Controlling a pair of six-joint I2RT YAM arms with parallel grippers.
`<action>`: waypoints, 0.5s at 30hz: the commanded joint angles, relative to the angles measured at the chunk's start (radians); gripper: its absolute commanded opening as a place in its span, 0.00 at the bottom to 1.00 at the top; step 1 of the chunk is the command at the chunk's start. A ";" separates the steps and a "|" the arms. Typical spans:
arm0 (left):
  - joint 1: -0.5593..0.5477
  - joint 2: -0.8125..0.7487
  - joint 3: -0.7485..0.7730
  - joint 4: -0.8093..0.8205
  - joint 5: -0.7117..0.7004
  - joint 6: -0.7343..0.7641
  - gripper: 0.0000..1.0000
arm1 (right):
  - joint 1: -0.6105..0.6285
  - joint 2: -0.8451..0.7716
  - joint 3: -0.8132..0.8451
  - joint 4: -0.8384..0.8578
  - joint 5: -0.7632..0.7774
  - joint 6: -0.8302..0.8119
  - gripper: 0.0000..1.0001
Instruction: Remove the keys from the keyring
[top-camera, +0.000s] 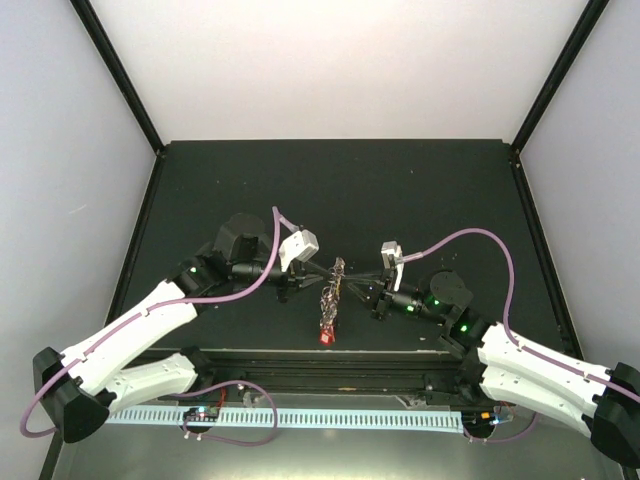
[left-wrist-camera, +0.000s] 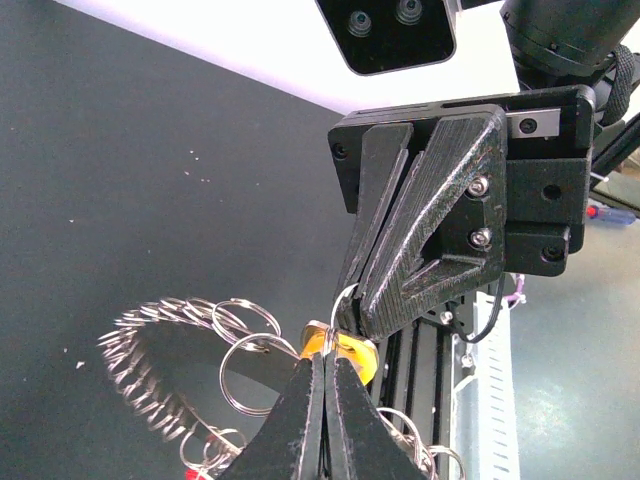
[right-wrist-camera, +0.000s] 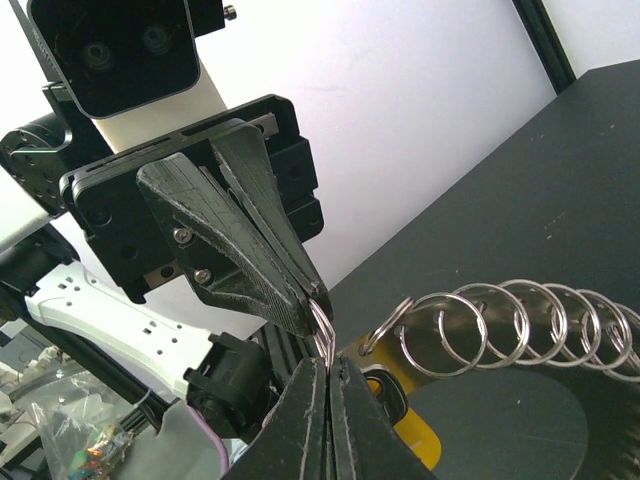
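Both grippers meet tip to tip above the black table (top-camera: 330, 180). The keyring (right-wrist-camera: 322, 322) is a thin wire loop pinched between them. My left gripper (left-wrist-camera: 326, 357) is shut on it from one side, and my right gripper (right-wrist-camera: 328, 366) is shut on it from the other. The keys (top-camera: 328, 305) hang below as a bunch with a red head at the bottom. In the left wrist view a chain of wire rings forms a spiky silver arc (left-wrist-camera: 140, 360) beside small linked rings (left-wrist-camera: 250, 370) and an orange head (left-wrist-camera: 350, 352). The right wrist view shows a chain of rings (right-wrist-camera: 500, 325).
White walls enclose the table, with black frame posts (top-camera: 120, 75) at the back corners. A black rail (top-camera: 330, 365) and a white slotted strip (top-camera: 330, 418) run along the near edge. Purple cables (top-camera: 470, 240) loop off both wrists.
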 joint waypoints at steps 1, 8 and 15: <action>0.013 0.007 0.026 -0.013 -0.077 -0.001 0.02 | -0.005 -0.017 0.028 0.067 -0.012 -0.023 0.01; 0.003 0.020 0.029 -0.026 -0.101 0.004 0.02 | -0.005 0.002 0.033 0.089 -0.023 -0.020 0.01; -0.006 0.035 0.032 -0.035 -0.114 0.008 0.02 | -0.004 0.014 0.039 0.101 -0.026 -0.020 0.01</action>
